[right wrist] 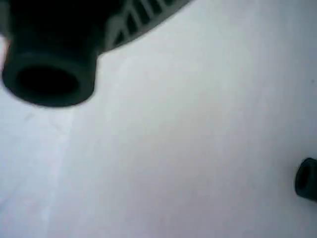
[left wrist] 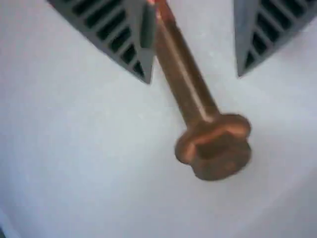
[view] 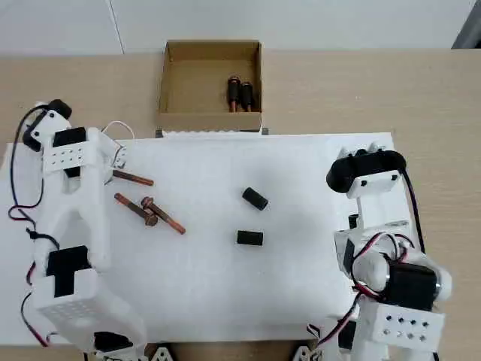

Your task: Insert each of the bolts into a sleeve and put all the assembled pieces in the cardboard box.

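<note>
So the bolt (left wrist: 198, 99) the left arm is dealing with lies flat on the white sheet (view: 225, 301) over at about 9 o'clock, just below the left gripper (left wrist: 193, 77). Its jaws are spread wide with the shank running between them, hugging one finger (left wrist: 124, 44), and the flanged head sticks out past the tips, so nothing's pinched. From the high view that same bolt (view: 134, 177) is right beside the gripper (view: 120, 159). A bit toward 8 o'clock from it, two more bolts (view: 134, 205) (view: 165, 218) lie crossed and touching. Near the middle of the sheet sit two loose sleeves (view: 255, 198) (view: 250, 238), apart from each other, both on their sides. One shows up far off in the right wrist view too (right wrist: 307, 179). The right gripper (right wrist: 84, 34), over at 3 to 4 o'clock, has its jaws clamped on a third black sleeve (right wrist: 49, 69), open end facing the camera and held up off the sheet. The cardboard box (view: 188, 83) sits on the wooden worktop (view: 338, 90) at 12 o'clock, touching the sheet's far edge. It has two assembled pieces (view: 234, 93) (view: 246, 95) side by side against its right wall.
</note>
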Action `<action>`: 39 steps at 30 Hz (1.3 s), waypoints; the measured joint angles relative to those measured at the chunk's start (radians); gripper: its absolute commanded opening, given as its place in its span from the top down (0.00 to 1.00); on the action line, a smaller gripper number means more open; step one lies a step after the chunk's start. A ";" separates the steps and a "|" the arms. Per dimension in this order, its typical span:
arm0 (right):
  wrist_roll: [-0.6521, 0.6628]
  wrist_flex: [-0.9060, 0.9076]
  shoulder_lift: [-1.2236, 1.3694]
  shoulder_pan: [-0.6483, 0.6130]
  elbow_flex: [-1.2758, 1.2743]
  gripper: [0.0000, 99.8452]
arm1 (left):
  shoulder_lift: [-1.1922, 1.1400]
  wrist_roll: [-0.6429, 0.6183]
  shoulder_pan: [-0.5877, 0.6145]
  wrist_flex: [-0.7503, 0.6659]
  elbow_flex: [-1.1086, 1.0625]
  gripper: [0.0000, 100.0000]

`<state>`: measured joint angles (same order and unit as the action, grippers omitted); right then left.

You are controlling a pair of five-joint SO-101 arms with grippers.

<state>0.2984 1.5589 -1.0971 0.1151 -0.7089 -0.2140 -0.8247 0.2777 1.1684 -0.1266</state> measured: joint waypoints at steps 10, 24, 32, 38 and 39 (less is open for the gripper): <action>0.000 0.000 0.000 0.000 0.000 1.00 | -0.109 0.000 -0.003 -0.061 0.003 0.90; 0.000 0.000 0.000 0.000 0.000 1.00 | -0.167 0.000 -0.008 -0.049 0.087 1.00; 0.000 0.008 0.000 0.000 0.011 1.00 | -0.169 0.000 -0.063 0.169 0.302 1.00; 0.000 0.044 0.000 0.003 0.075 1.00 | -0.103 0.003 -0.147 0.345 0.456 1.00; 0.000 0.054 0.000 0.002 0.077 1.00 | -0.074 0.003 -0.157 0.362 0.460 1.00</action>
<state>0.2984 1.6126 -1.0971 0.1166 -0.6322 -0.2877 -0.8216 0.1212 1.5305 0.3337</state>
